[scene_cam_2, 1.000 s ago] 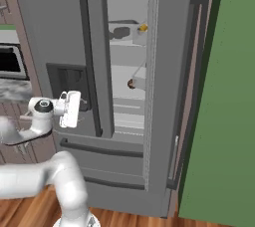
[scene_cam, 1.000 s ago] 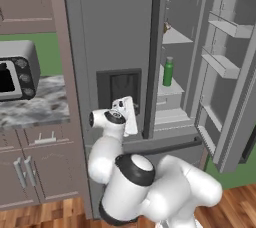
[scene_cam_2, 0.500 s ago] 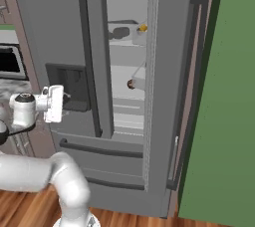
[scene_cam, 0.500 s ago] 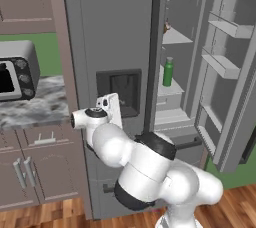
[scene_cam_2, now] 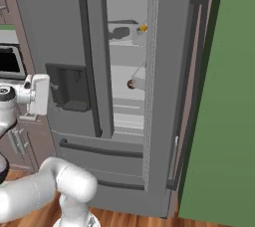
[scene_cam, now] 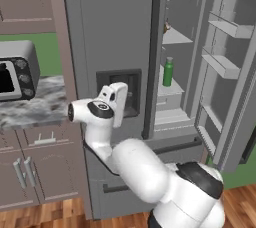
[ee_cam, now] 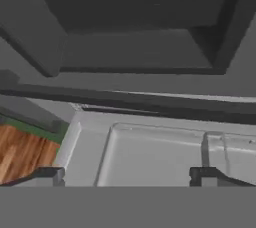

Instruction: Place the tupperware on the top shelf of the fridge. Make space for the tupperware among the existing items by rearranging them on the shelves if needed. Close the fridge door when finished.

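1. Evidently, the gripper (ee_cam: 127,176) hung wide open and empty, before the closed left door of the fridge (scene_cam: 115,32).
2. Its right door stood open, with the top shelf (scene_cam: 176,37) partly occupied and a bottle (scene_cam: 168,72) below.
3. No tupperware could be identified with certainty.
4. Such a box was probably light, stiff and smooth, best pinched across opposite walls, near the rim.

The fridge (scene_cam: 115,27) is grey with dark handles; a green bottle (scene_cam: 168,72) stands inside, beside a speckled, seemingly marble counter (scene_cam: 35,104).
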